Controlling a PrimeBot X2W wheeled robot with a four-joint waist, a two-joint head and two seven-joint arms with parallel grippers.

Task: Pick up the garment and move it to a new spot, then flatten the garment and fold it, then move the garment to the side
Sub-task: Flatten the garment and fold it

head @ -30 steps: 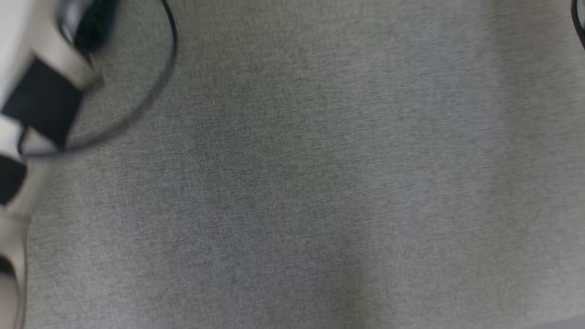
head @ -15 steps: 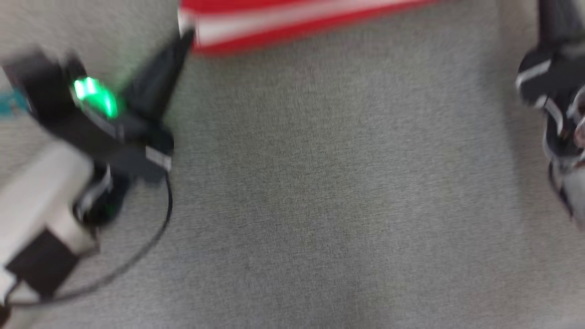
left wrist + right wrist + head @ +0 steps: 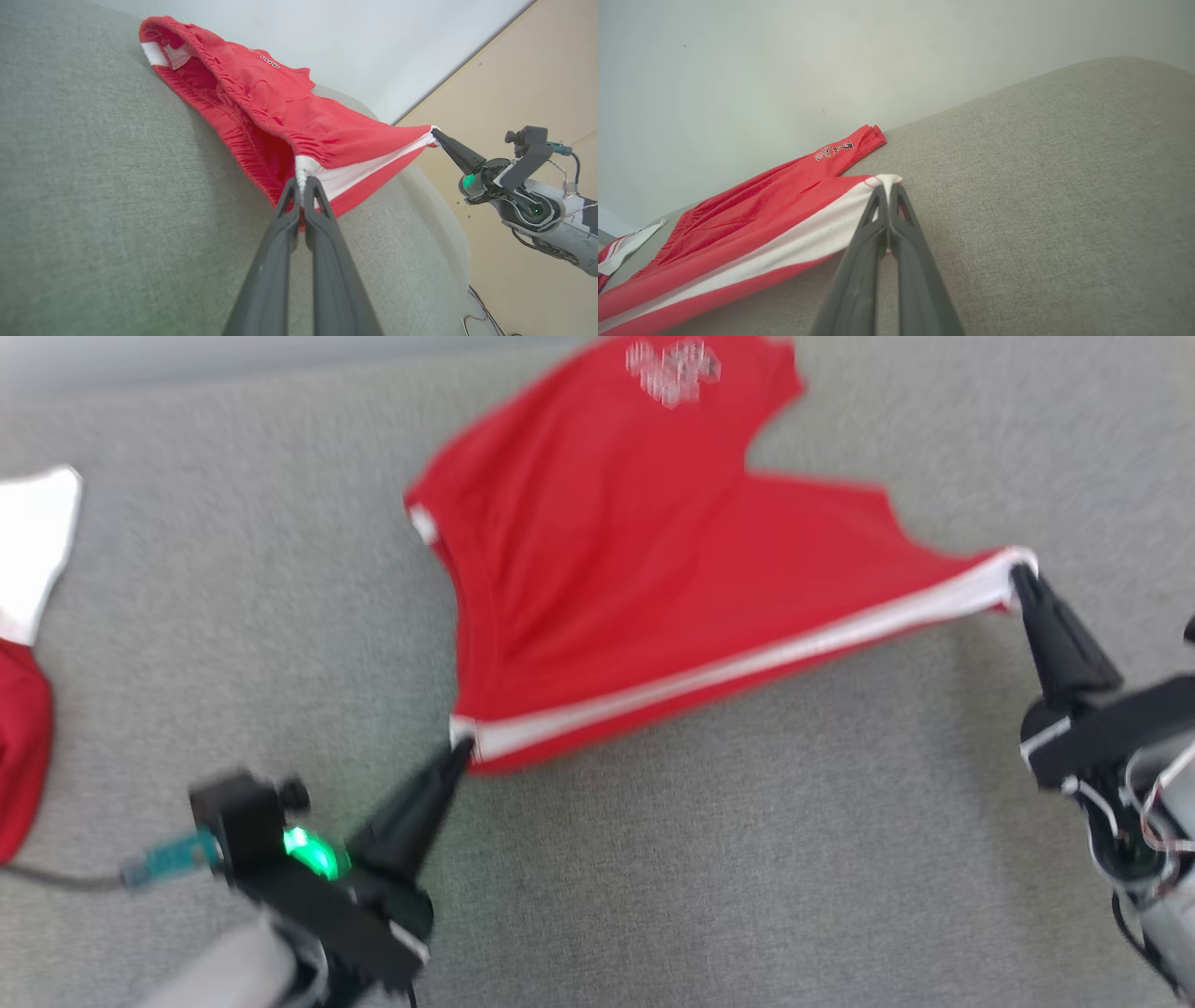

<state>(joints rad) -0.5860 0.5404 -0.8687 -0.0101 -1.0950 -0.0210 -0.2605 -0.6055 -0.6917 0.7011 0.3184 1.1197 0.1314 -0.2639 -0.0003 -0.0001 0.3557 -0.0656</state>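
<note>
Grey upholstery [image 3: 747,859], red garment [image 3: 635,569], another cloth [image 3: 21,737] leftward

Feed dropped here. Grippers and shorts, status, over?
Left gripper shut on shorts, waistband corner. Right gripper shut on hem corner. Striped side taut between them. Another garment far left, apart.

I'm seeing red shorts [image 3: 607,569] lying across the grey fabric surface [image 3: 700,877]; a second red-and-white garment [image 3: 19,709] is lying at its left.

grey fabric surface [image 3: 747,859], white wall [image 3: 784,60], beige panel [image 3: 537,84].
</note>
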